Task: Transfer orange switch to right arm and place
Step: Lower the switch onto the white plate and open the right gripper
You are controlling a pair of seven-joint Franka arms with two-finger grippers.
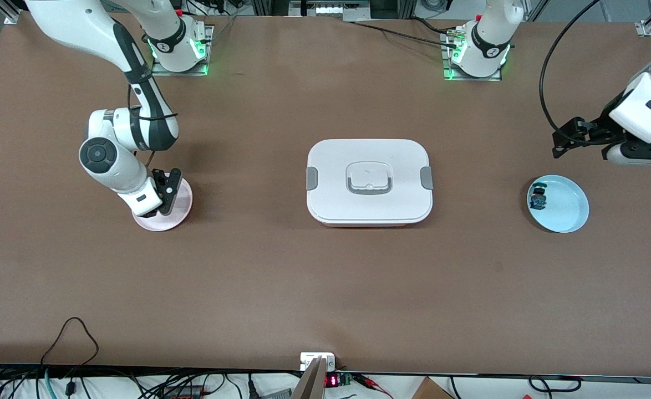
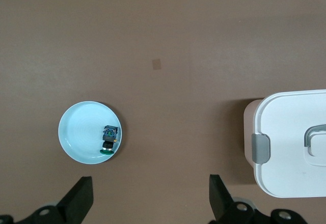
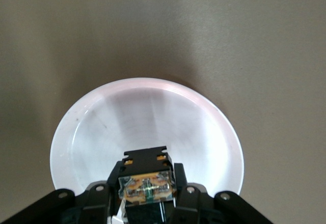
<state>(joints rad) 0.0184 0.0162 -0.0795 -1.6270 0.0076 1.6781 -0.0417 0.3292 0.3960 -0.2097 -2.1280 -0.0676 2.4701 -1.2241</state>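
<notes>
The right gripper (image 3: 147,196) has its fingers (image 3: 102,193) clenched on the orange switch (image 3: 146,188), low over a pink plate (image 1: 181,208) at the right arm's end of the brown tabletop (image 1: 325,288). The left gripper (image 2: 150,198), fingers spread and empty, hovers near a blue plate (image 1: 566,213) holding a green-capped switch (image 1: 538,198). A white lidded box (image 1: 369,182) sits mid-tabletop.

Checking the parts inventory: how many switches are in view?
2: the orange switch is held in the right pincer over the pink plate; a green-capped switch lies in the blue plate.
</notes>
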